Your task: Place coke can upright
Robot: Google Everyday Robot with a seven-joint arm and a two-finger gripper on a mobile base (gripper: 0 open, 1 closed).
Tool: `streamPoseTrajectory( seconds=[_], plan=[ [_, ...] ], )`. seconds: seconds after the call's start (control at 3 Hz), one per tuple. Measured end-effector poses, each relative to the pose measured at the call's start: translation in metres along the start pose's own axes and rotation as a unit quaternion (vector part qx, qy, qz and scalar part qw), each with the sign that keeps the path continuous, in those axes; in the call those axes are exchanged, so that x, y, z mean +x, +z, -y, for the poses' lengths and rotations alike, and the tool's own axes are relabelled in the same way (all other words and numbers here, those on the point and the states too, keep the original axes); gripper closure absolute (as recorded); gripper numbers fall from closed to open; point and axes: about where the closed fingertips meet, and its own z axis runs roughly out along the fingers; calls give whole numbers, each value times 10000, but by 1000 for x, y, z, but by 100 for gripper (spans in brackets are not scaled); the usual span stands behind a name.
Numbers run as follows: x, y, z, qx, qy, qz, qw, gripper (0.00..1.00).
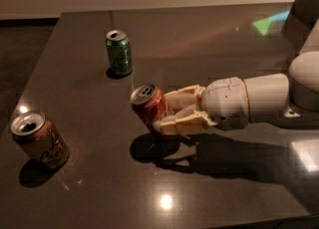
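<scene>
The red coke can is in the middle of the dark table, tilted with its silver top pointing up and to the left. My gripper reaches in from the right and is shut on the can's lower half, its cream fingers wrapped around both sides. The can is held slightly above the tabletop, with its shadow below it. The lower part of the can is hidden by the fingers.
A green can stands upright at the back left. A tan-brown can stands near the table's left edge at the front. The dark table ends close at left and front. My white arm crosses the right side.
</scene>
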Motion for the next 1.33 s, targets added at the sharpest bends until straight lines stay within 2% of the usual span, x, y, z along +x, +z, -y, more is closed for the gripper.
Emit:
streamPoseTrajectory(
  seconds=[0.33,0.67,1.0,1.33],
  plan=[
    [0,1,3,38,82,388,9992,100],
    [3,2,6,61,145,636,9979,100],
    [8,2,6,111,165,761,9969,85],
    [13,1,6,187,193,836,9961,62]
  ],
)
